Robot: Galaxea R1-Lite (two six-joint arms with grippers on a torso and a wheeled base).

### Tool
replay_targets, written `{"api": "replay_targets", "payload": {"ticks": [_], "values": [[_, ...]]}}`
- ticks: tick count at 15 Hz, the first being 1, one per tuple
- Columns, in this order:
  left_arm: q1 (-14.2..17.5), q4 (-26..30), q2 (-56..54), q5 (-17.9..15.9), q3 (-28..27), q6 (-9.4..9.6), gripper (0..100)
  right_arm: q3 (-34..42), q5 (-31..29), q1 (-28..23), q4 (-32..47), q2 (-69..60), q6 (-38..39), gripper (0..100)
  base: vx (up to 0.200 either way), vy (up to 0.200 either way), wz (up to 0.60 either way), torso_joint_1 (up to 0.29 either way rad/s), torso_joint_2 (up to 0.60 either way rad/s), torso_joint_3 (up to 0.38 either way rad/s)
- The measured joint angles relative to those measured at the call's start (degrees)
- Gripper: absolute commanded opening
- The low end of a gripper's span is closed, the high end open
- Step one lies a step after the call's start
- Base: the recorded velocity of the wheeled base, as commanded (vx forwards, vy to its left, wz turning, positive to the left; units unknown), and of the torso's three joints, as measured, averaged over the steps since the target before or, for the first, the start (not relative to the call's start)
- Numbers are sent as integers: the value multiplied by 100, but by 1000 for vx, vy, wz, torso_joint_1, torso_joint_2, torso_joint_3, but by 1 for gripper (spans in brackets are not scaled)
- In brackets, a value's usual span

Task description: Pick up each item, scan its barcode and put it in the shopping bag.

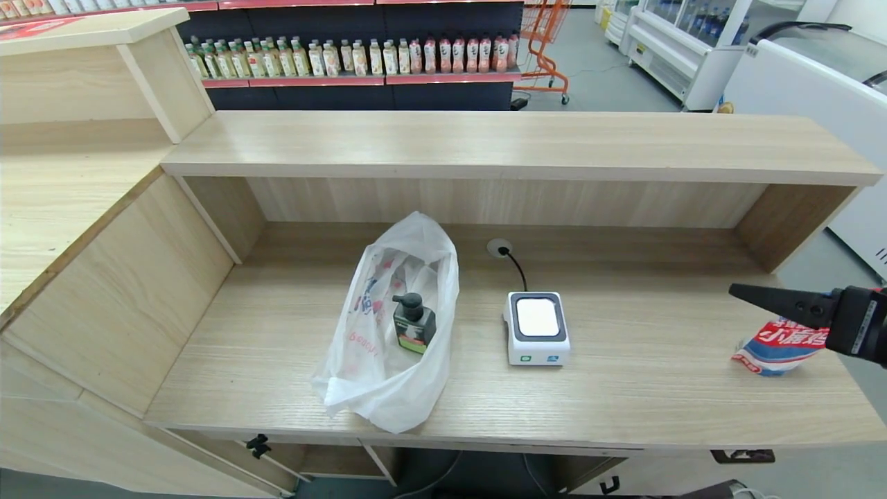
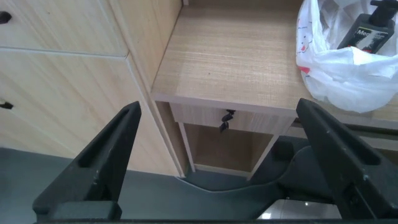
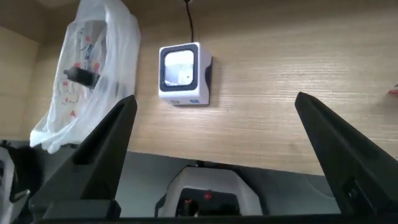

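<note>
A clear plastic shopping bag [image 1: 374, 346] lies on the wooden counter [image 1: 624, 388], left of centre, with a dark pump bottle [image 1: 414, 324] inside it. A white barcode scanner [image 1: 537, 327] sits to its right, window facing up. At the counter's right end lies a red, white and blue snack packet [image 1: 776, 350]. My right gripper [image 1: 755, 298] hovers high above the counter, partly covering the packet in the head view. In the right wrist view this gripper [image 3: 216, 99] is open and holds nothing, with the scanner [image 3: 183, 73] and bag [image 3: 93, 81] beyond. My left gripper [image 2: 217, 109] is open, high off the counter's front left corner.
A raised shelf [image 1: 513, 142] runs along the back of the counter, and a side panel [image 1: 118, 291] walls in the left. The scanner's cable [image 1: 516, 267] leads to a hole at the back. Drawers [image 2: 62, 31] are beside the left gripper.
</note>
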Motion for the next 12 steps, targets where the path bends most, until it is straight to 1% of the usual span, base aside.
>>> {"api": "replay_targets", "payload": {"ticks": [1,2,3,5,6,9,12], "values": [[5,-1,0,0,0,0,100,-35,-22,-37,2,-29,323,100,0,-200,0,2,-2,2],[2,-1,0,0,0,0,100,-113,-99,-57,44,-57,958,100,0,-200,0,-7,2,2],[0,0,0,0,0,-2,100,-295,-250,-57,271,-93,1593,100,0,-200,0,2,2,-2],[5,-1,0,0,0,1,100,-641,-586,-110,1153,-145,2005,100,0,-200,0,10,2,0],[10,0,0,0,0,0,100,-788,-723,-243,1375,-167,2277,100,0,-200,0,7,-2,7],[2,-1,0,0,0,0,100,-942,-808,-769,1454,-68,2495,100,0,-200,0,4,4,2],[0,-1,0,0,0,0,100,-1133,-844,-1139,1454,216,2523,100,0,-200,0,4,4,2]]}}
